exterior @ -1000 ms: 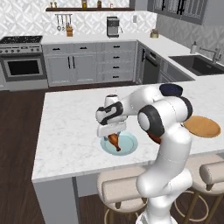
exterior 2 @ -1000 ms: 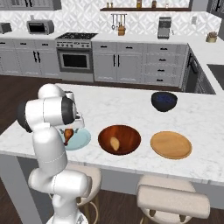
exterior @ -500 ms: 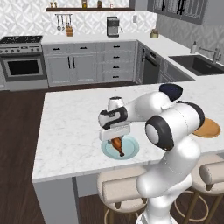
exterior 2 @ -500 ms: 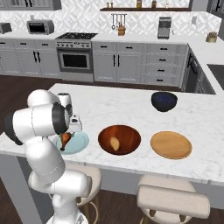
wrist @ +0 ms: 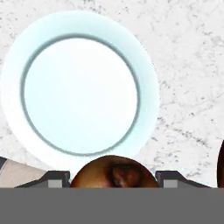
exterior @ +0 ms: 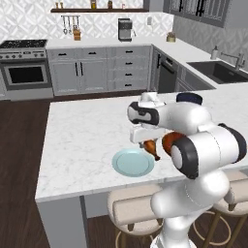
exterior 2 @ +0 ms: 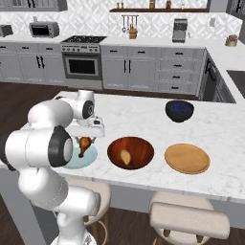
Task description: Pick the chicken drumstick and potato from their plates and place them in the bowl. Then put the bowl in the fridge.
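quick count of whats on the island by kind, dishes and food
plates: 2, pale blue-green plate, tan wooden plate
bowls: 2, reddish-brown bowl, dark blue bowl
food: 2, chicken drumstick in the gripper, potato in the reddish-brown bowl
total: 6

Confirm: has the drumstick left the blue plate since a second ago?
Yes. The drumstick now hangs in the gripper above the right edge of the blue plate, toward the wooden bowl; earlier it lay on that plate.

dark blue bowl [exterior 2: 179,111] on marble island [exterior 2: 143,115] | stools [exterior 2: 190,221] below
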